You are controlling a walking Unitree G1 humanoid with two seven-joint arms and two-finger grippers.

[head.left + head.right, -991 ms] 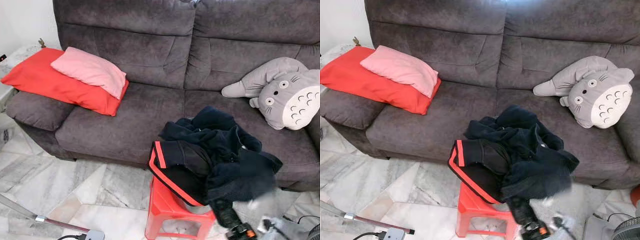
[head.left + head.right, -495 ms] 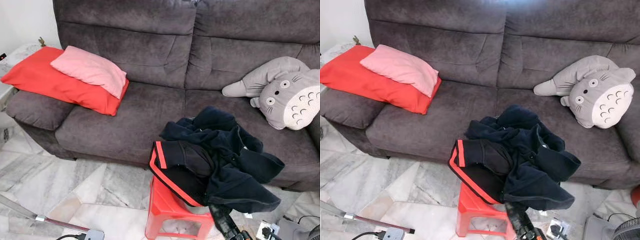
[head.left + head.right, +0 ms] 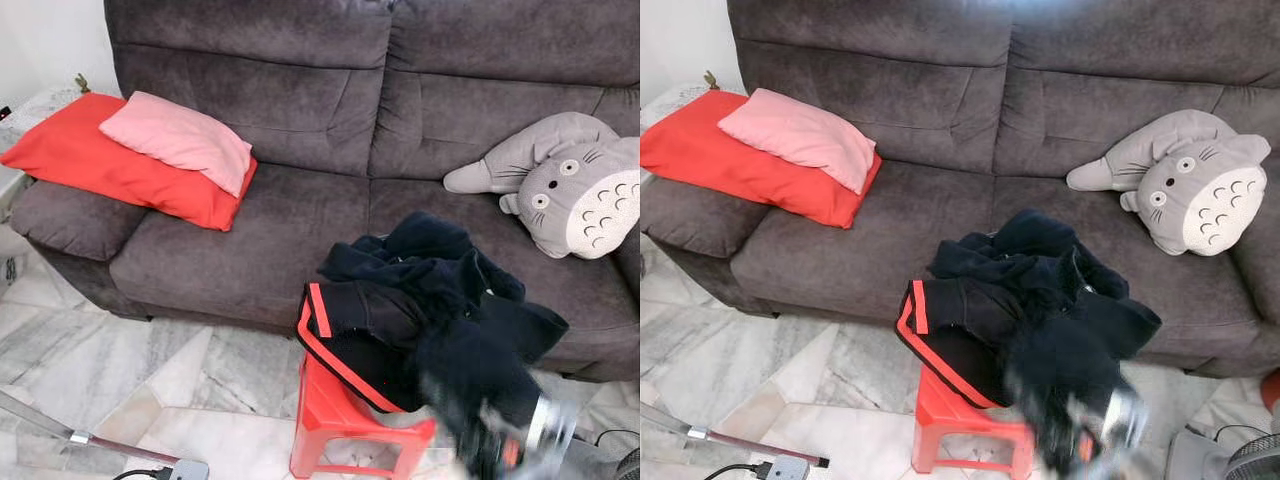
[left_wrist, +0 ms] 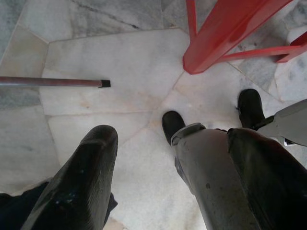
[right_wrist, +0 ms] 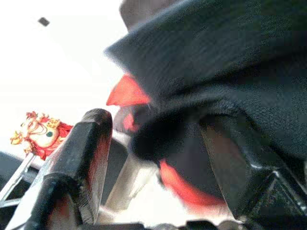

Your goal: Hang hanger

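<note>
A dark grey sofa carries a red cushion with a pink pillow on top at one end and a grey plush toy at the other. In front of it, on the marble floor, a red plastic stool holds a heap of dark clothes with a red-trimmed piece hanging over the stool's near edge.

The right gripper is blurred at the low right edge of the heap. In its wrist view the two fingers stand apart with dark fabric bunched between them, though not clearly clamped. The left gripper hangs idle over the floor near the stool's leg, its fingers spread on nothing.

No hanger can be made out. If one is here, it is probably buried in the heap or tangled in the garment the right gripper is working at, so which way its hook points and how its long bar lies cannot be told.

To do this step well, the gripper should take a firm bite on one layer of cloth near the heap's edge. It should then lift slowly, so the pile does not slide off the stool. The hanger's hook and bar should be exposed before any attempt to grasp it. Once it is visible, a grip near the neck below the hook would keep the bar level for hanging.
</note>
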